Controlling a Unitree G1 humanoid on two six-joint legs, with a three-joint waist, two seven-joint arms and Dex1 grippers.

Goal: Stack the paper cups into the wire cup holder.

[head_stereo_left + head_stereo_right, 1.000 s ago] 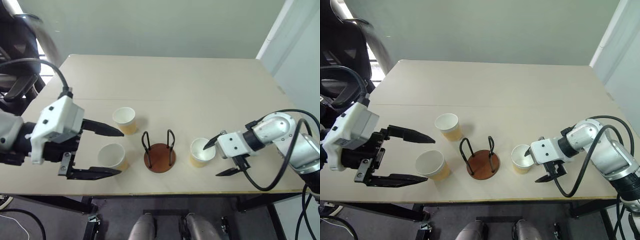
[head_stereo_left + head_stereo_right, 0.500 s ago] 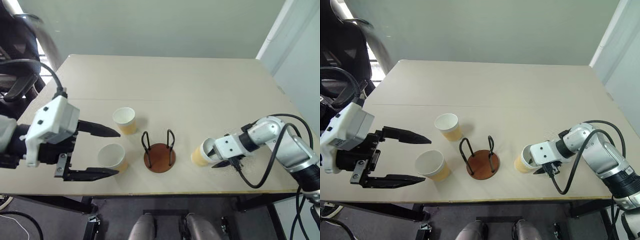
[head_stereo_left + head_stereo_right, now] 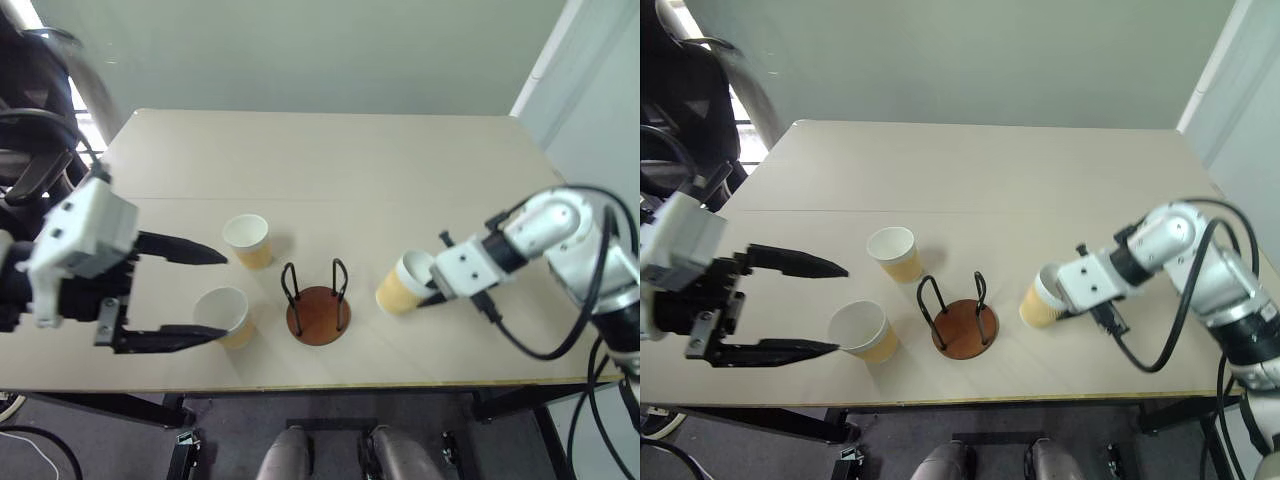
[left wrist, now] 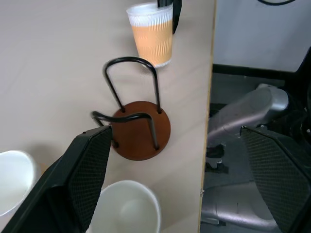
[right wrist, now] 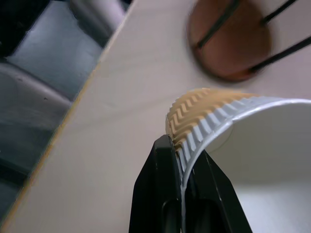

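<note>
In the left eye view, your right gripper (image 3: 432,290) sits right of centre, and this is where the change is. A second ago its jaws stood apart around a cup upright on the table (image 3: 330,170); now they are pinched on the rim of that held cup (image 3: 403,283), which has come up off the surface and leans toward the right of the frame. So the pickup looks done, and what is left for this cup is the carry to the wire cup holder (image 3: 317,304), which stands empty just left of it at lower centre. Your left gripper (image 3: 205,293) at lower left has its jaws wide, one either side of the near cup (image 3: 225,316) without touching it. The far cup (image 3: 247,241) stands above it, left of centre.

In the right eye view the layout reads the same: held cup tilted, holder empty, two cups waiting.

In the left wrist view, the holder's wire loops sit at centre, between the wide fingers (image 4: 90,167), with the held cup at the top edge beyond them.

In the right wrist view, the two black fingers (image 5: 163,194) clamp the cup wall at lower centre, one inside the rim and one outside. The holder's brown base lies at the upper right, apart from the jaws.
</note>
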